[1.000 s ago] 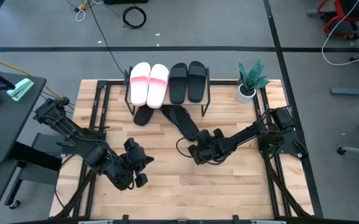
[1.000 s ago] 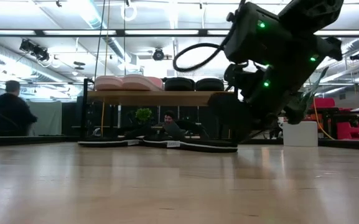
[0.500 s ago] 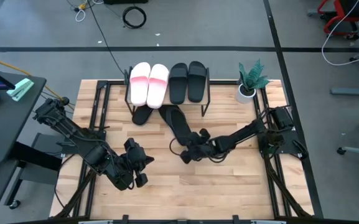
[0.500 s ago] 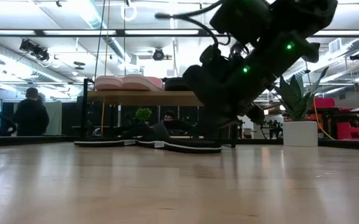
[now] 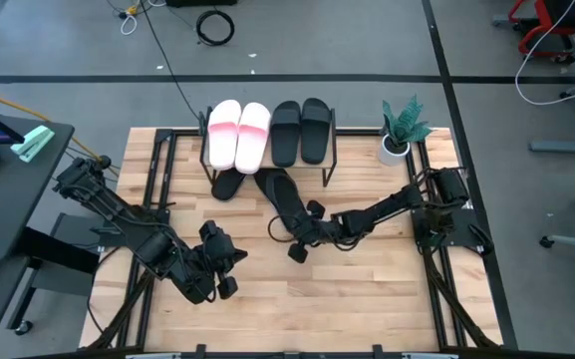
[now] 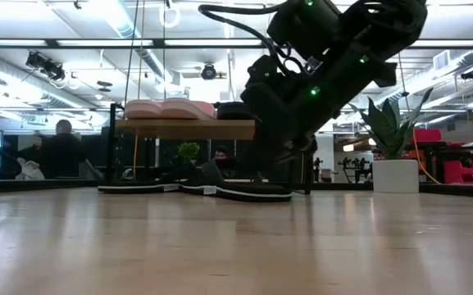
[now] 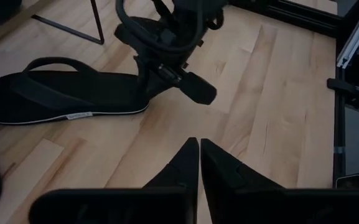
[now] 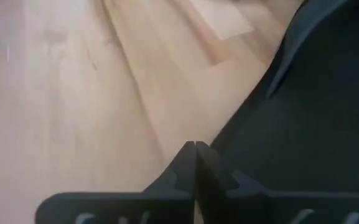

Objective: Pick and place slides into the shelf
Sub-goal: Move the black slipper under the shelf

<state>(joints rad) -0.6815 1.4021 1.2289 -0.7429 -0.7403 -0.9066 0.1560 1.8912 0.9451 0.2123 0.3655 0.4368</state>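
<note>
While the left gripper [image 5: 225, 287] is idling pinched shut, the right gripper [image 5: 297, 249], fingers together and empty, is nudging a black slide [image 5: 289, 201] beside the shelf [image 5: 267, 150]

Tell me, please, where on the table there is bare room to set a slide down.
Bare wood lies between the shelf and the potted plant, and along the near edge right of the left tool. It is crowded in front of the shelf, where two black slides lie and the right tool works.
</note>
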